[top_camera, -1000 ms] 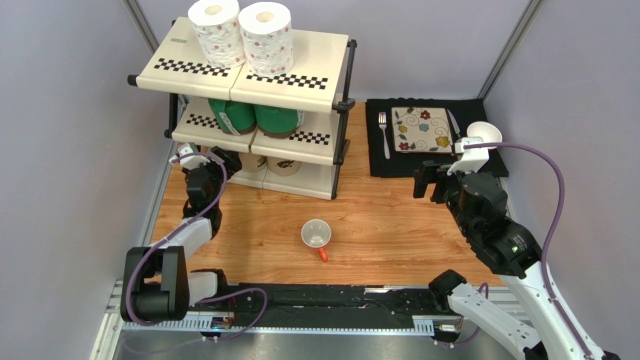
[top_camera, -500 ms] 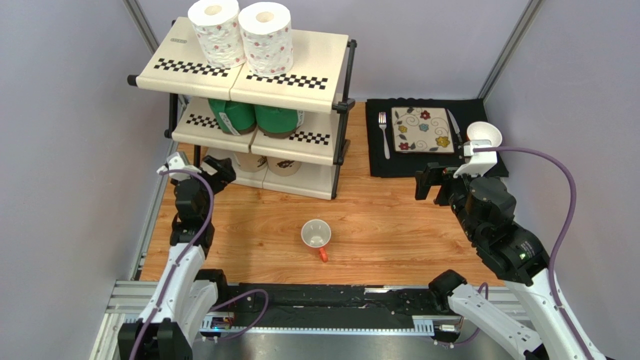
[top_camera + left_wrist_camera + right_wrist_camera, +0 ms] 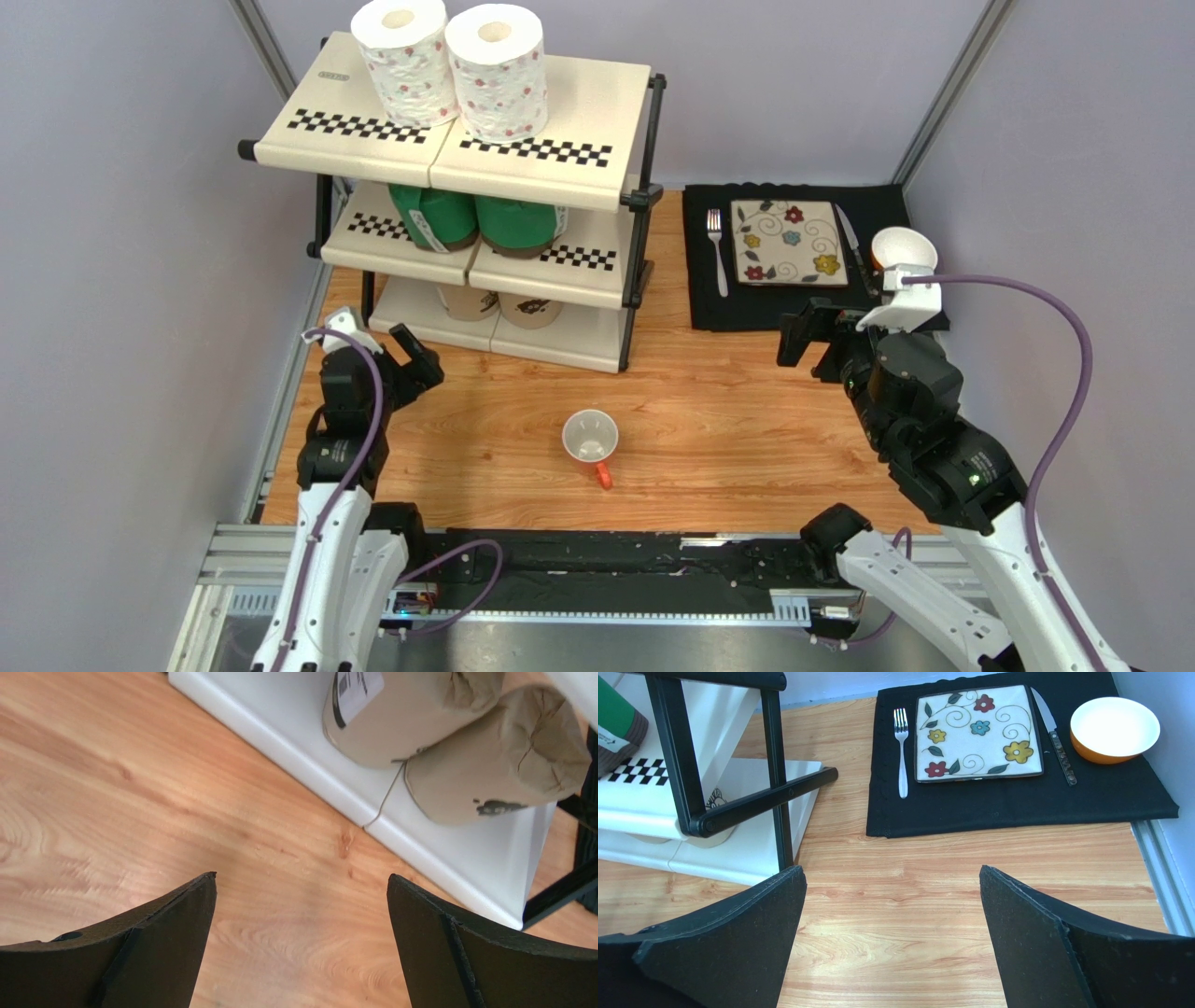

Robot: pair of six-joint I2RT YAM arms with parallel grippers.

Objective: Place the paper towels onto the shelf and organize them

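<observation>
On the shelf [image 3: 603, 119], all six paper towels [image 3: 494, 67] sit in pairs: white on top, green in the middle, tan at the bottom. The left gripper [image 3: 300, 889] and right gripper [image 3: 892, 875] both hang released and empty. The sensible next move is to retreat straight back, clear of the bottom shelf edge. Open worktop [image 3: 730, 406] lies around the mug [image 3: 591, 437].

left gripper [image 3: 376, 340] | pulled back from shelf [image 3: 561, 151] bottom tier | nearer base
</observation>
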